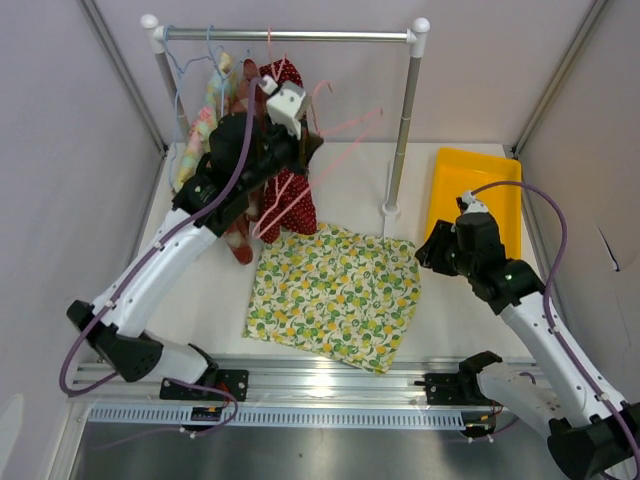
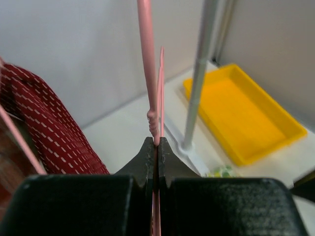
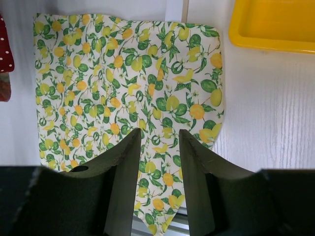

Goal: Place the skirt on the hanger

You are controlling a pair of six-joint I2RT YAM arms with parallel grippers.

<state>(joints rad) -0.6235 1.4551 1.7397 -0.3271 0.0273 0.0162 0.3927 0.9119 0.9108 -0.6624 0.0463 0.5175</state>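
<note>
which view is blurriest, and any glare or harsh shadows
Left wrist view: softest, the pink hanger blurs near the lens above the left gripper, yellow tray hazy behind. Right wrist view: skirt crisp, right gripper dark and underlit. Top view: even light, faint shadows, slight glare on the front rail.

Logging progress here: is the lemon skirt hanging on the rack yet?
No, the skirt lies flat on the table, in front of the rack.
</note>
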